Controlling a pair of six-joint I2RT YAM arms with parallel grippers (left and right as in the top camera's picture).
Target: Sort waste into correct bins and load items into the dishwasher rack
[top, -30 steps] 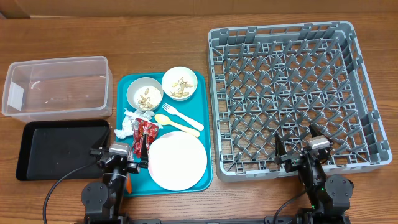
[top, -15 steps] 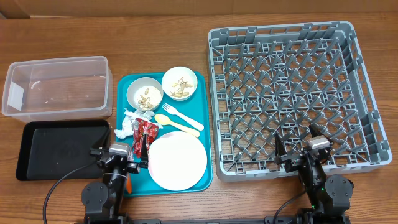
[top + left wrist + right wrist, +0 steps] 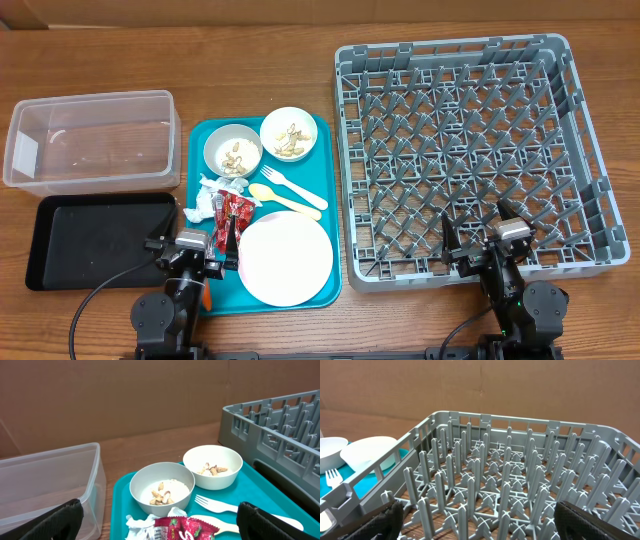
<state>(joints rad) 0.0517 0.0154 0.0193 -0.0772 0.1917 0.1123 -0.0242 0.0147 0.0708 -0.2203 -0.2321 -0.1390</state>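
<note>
While nothing is sorted yet, the wrapper [image 3: 236, 207] lies at the teal tray's [image 3: 200, 135] left edge beneath the left gripper [image 3: 226, 236], fingers spread, empty. The right gripper [image 3: 476, 224], equally spread, hangs right of the tray. Next, probably: descend, pinch it.

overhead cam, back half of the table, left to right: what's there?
Clear tub → white bowl with scraps → second white bowl with scraps → grey dishwasher rack. Black tray skipped: it lies in front of the tub, across the same span.
</note>
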